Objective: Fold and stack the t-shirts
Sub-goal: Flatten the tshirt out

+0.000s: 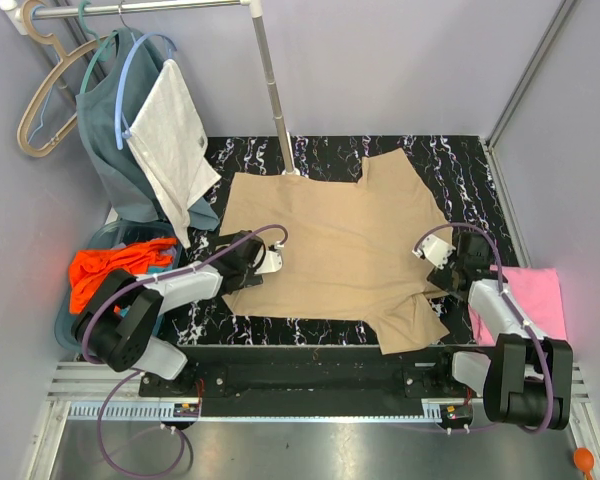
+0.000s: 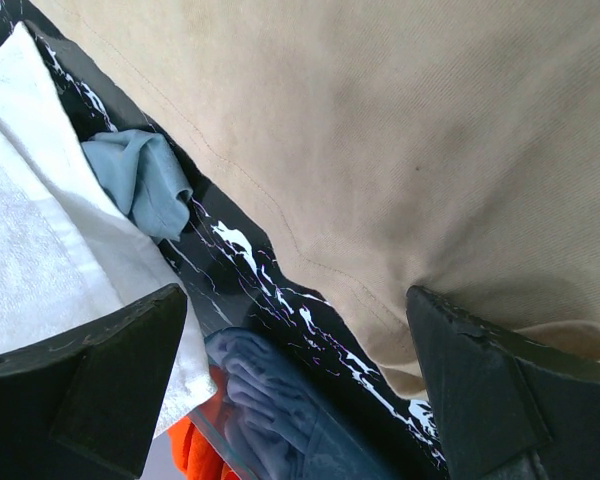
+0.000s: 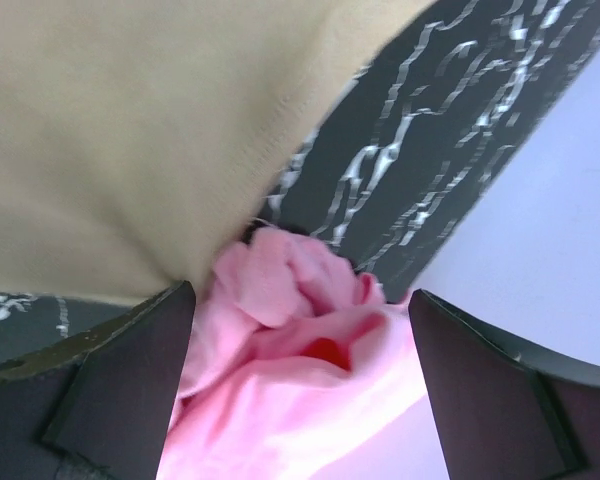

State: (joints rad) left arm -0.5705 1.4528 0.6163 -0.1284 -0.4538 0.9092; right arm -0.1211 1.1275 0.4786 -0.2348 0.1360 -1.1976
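I have the tan shirt spread flat and face-up on the black marbled table, one sleeve pointing to the far side and the other hanging toward the near edge.

The left gripper sits low over the tan shirt's left hem. Its fingers are spread wide with nothing pinched between them. One tip is over bare table beside the hem. The other is at the shirt's cloth where it puckers, though I cannot tell whether it presses down.

The right gripper is at the tan shirt's right edge, also spread wide and holding nothing. From its wrist camera I see the pink shirt bunched in the gap between its fingers, just beside the tan hem. I cannot tell if they touch.

From above, the pink shirt lies right of the tan shirt, at the table's edge. The orange shirt is crumpled in a blue tub left of the tan shirt. Beyond that, the teal shirt hangs from a rail, with a white cloth draped in front of it.
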